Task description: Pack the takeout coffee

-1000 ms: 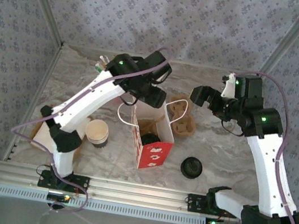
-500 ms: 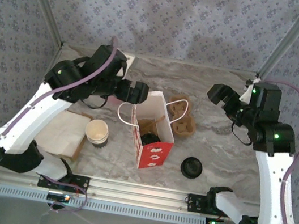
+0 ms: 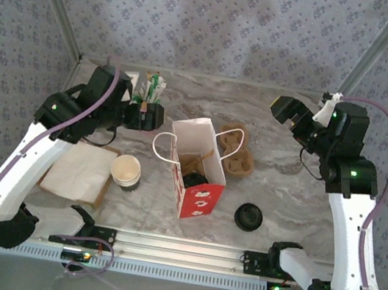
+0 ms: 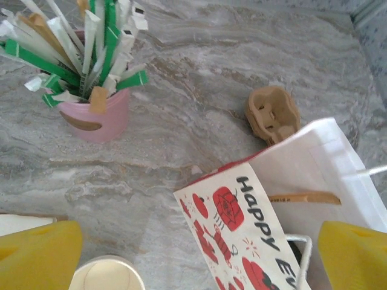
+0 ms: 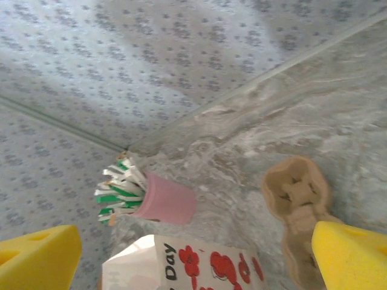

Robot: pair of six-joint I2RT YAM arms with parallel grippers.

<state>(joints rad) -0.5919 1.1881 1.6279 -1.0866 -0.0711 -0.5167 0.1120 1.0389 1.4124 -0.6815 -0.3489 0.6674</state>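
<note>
Top external view: our left tool (image 3: 146, 116) hangs with its yellow pads spread wide and nothing between them, near the left side of the open paper bag (image 3: 202, 163), which stands upright mid-desk. Our right tool (image 3: 289, 110) is also spread wide and empty. It is raised over the far right of the desk (image 3: 295, 207), beyond the cardboard cup carrier (image 3: 236, 151), which lies just right of the bag.

A lidless paper coffee cup (image 3: 127, 171) stands upright on the near side of the left tool, just left of the bag and beside flat paper napkins (image 3: 81, 171). A black lid (image 3: 248, 217), likely the cup's, lies flat to the bag's right. Something dark and round sits inside the bag; we cannot tell what. A pink cup of stir sticks (image 3: 149, 87) stands beyond the left tool.

We judge the left arm nearer the coffee cup, which lies below its tool and back toward its base. The right arm is nearer the lid.
</note>
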